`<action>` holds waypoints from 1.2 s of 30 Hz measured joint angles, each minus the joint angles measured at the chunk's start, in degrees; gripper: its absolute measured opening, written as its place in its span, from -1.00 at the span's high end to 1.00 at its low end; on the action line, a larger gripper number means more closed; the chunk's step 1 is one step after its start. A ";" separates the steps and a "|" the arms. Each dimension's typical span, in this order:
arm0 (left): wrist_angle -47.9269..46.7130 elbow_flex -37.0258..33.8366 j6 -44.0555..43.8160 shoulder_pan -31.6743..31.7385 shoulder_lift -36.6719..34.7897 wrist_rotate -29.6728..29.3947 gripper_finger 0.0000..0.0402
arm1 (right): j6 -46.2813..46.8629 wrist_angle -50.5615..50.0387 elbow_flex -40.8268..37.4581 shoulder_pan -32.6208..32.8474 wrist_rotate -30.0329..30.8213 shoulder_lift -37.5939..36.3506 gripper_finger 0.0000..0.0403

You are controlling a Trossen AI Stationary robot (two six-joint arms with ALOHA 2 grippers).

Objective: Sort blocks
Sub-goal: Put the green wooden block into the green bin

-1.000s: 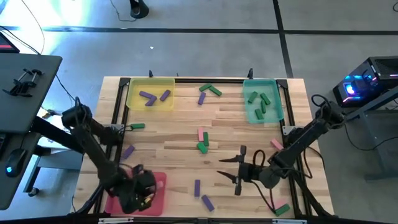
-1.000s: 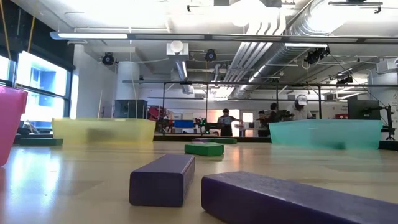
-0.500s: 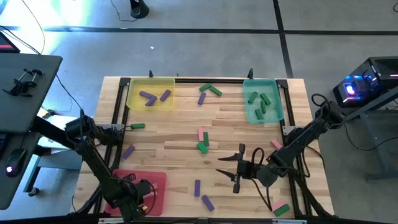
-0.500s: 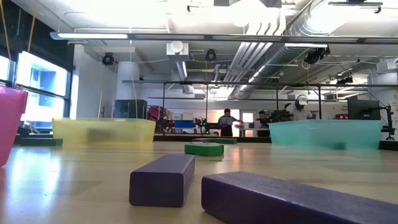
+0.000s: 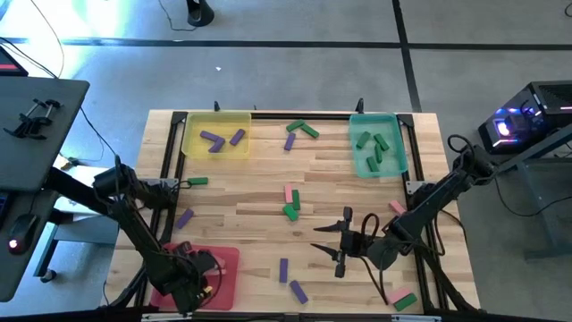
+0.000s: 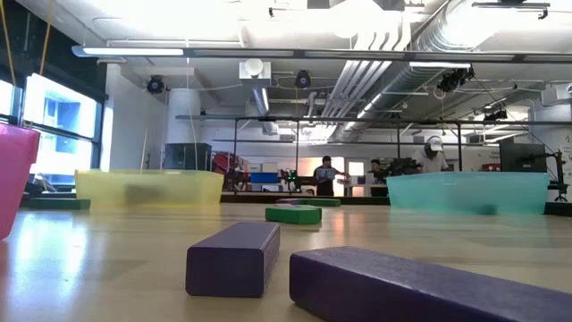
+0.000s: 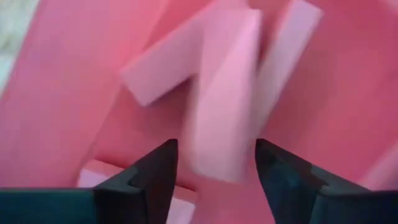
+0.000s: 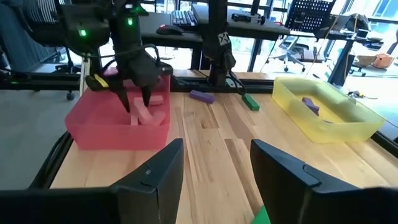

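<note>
Inside the translucent red tray [image 5: 228, 268] at the table's [image 5: 259, 192] near-left corner, the left gripper [image 7: 214, 163] hangs with fingers parted around a smooth, matte pink block [image 7: 221, 121], apparently no longer clamping it. More pink bars lie beneath. The right gripper [image 5: 341, 243] waits open and empty over bare wood planks, green and purple blocks [image 5: 288, 275] scattered nearby.

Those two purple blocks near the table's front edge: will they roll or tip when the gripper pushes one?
The purple blocks lie flat on long faces, so tipping seems unlikely. Square edges suggest sliding, not rolling. On the smooth wooden table, a push off-centre would probably spin one.
</note>
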 joint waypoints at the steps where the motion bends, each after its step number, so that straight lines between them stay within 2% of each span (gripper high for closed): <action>1: 0.40 0.06 0.67 0.00 -0.44 0.49 -0.04 | 0.27 -0.42 0.00 0.00 -0.01 0.00 0.15; 6: -0.17 0.12 1.44 0.43 -3.47 2.32 -0.08 | 1.61 -1.67 0.00 0.00 -0.01 0.00 0.15; 10: -0.21 0.14 2.23 1.38 -7.32 -1.11 -0.06 | 2.58 -1.72 0.00 0.00 -0.01 0.00 0.15; 13: 0.37 0.21 7.02 2.30 -10.19 -10.13 -0.06 | 3.99 -2.33 0.00 0.00 0.01 0.00 0.15; 19: 5.51 0.23 24.41 5.54 -12.24 -36.23 -0.05 | 9.81 -5.60 0.00 0.00 0.01 0.00 0.15; 22: 10.26 0.23 34.77 9.00 -12.22 -42.97 -0.05 | 13.82 -7.59 0.00 0.00 0.01 0.00 0.15; 27: 18.24 0.23 44.04 18.39 -12.02 -43.22 -0.05 | 19.94 -9.72 0.00 0.00 0.12 0.57 0.15; 32: 27.15 0.23 53.00 26.96 -9.74 -41.89 -0.05 | 22.56 -7.57 0.00 0.02 0.40 4.33 0.15; 34: 30.78 0.25 60.12 29.53 -8.26 -38.49 -0.05 | 22.67 -5.45 0.00 0.03 0.16 6.58 0.15; 36: 33.97 0.25 68.75 31.71 -6.46 -32.07 -0.05 | 22.64 -3.46 0.00 0.17 -0.52 8.72 0.15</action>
